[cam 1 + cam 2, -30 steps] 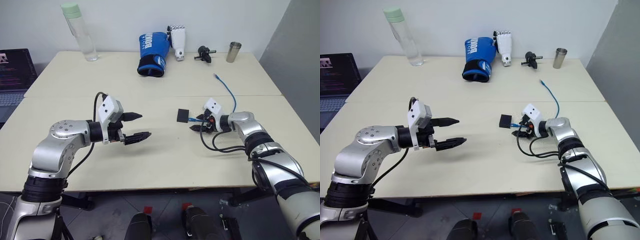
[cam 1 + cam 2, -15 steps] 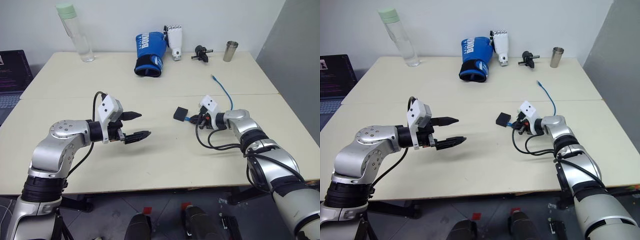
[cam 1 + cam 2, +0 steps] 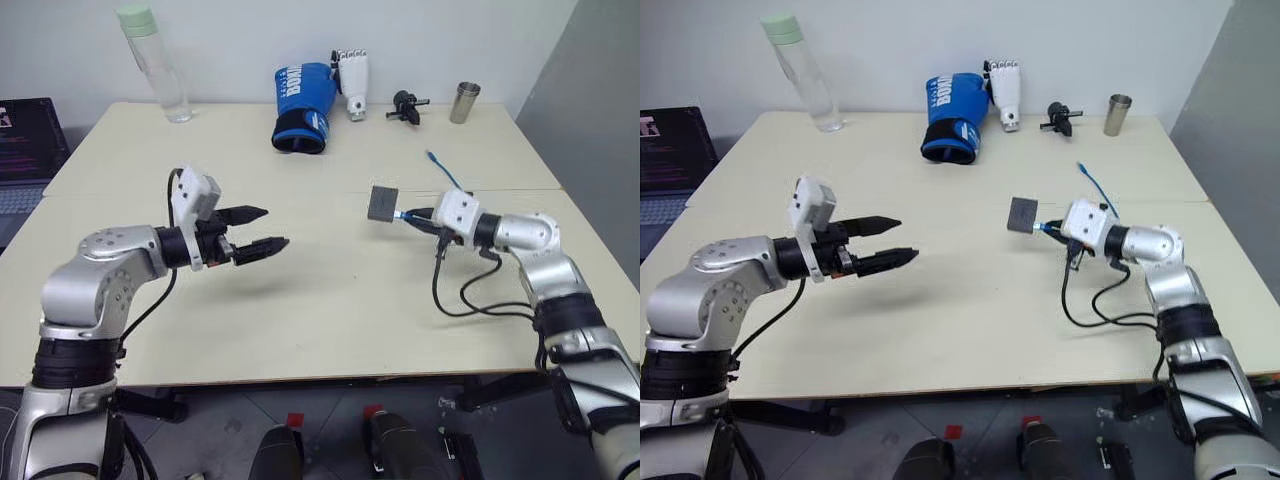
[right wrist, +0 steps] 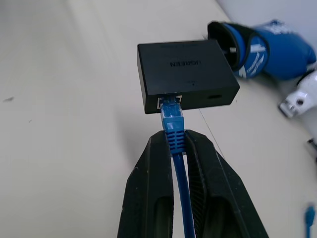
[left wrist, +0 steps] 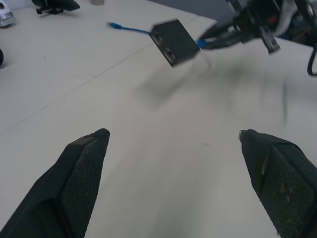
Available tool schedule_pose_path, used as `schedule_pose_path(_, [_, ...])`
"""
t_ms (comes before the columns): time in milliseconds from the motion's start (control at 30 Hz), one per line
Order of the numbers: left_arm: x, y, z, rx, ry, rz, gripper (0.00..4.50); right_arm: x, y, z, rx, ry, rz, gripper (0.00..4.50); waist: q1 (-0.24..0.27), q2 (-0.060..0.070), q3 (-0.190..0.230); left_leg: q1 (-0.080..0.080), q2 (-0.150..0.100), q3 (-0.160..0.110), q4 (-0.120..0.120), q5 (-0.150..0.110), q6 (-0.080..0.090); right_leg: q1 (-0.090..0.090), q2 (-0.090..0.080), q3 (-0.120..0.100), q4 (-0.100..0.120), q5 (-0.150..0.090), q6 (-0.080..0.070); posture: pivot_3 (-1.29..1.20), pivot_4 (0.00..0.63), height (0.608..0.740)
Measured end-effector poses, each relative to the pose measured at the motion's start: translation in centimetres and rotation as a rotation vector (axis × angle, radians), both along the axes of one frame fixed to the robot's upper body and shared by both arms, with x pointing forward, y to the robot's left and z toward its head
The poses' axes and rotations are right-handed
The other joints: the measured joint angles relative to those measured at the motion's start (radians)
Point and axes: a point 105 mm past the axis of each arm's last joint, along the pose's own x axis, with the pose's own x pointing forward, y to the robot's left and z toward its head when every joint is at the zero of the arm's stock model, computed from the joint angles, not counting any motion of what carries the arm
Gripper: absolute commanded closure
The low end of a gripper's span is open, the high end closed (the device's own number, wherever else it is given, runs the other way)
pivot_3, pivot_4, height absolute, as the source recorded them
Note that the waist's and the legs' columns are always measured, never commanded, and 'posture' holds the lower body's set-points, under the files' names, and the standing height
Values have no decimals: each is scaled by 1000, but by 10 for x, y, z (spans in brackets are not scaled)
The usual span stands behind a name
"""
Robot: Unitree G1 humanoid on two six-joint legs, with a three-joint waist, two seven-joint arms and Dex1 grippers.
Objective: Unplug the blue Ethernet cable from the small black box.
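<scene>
The small black box [image 3: 383,202] hangs in the air above the table [image 3: 330,310], still plugged onto the blue Ethernet cable [image 4: 173,121]. My right gripper [image 4: 173,136] is shut on the cable just behind its plug, with the box straight in front of the fingers. The cable's far end [image 3: 432,157] lies on the table behind my right arm. My left gripper [image 3: 272,227] hovers open over the table's left half, pointing toward the box [image 5: 173,42] from well short of it, with nothing between its fingers.
Along the table's far edge stand a clear bottle [image 3: 150,60], a blue boxing glove [image 3: 305,105], a white robotic hand [image 3: 352,85], a black knobbed gadget [image 3: 405,105] and a metal cup [image 3: 463,102]. A laptop [image 3: 25,150] sits at far left.
My right gripper shut on the cable, rolled its wrist and rose, lifting the box off the table. My left gripper rose a little and stayed open.
</scene>
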Motion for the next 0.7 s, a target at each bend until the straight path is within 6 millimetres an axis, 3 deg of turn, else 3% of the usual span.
schedule_pose_path(133, [5,-12,16,-43,-7,-69,0,-13,15,6,-74,-217,36,4369,-6,0,0,2,0,0,1,1,-1,0,0,1,3,-3,4,0,150,740])
schedule_pose_path(367, [9,-45,9,-57,23,-220,0,-22,40,30,-74,-517,65,4369,-7,0,0,3,-1,0,1,2,-3,0,0,1,5,-3,4,0,150,740])
schedule_pose_path(500, [13,-53,21,-74,-17,-253,0,-28,49,40,-60,-608,94,4369,-6,0,0,3,-1,1,1,2,-3,0,0,2,5,-3,4,0,150,740])
schedule_pose_path(700, [20,-60,33,-82,-51,-284,0,-33,59,39,-45,-648,121,4369,-6,0,0,3,-1,0,1,2,-3,0,0,2,5,-3,4,0,150,740])
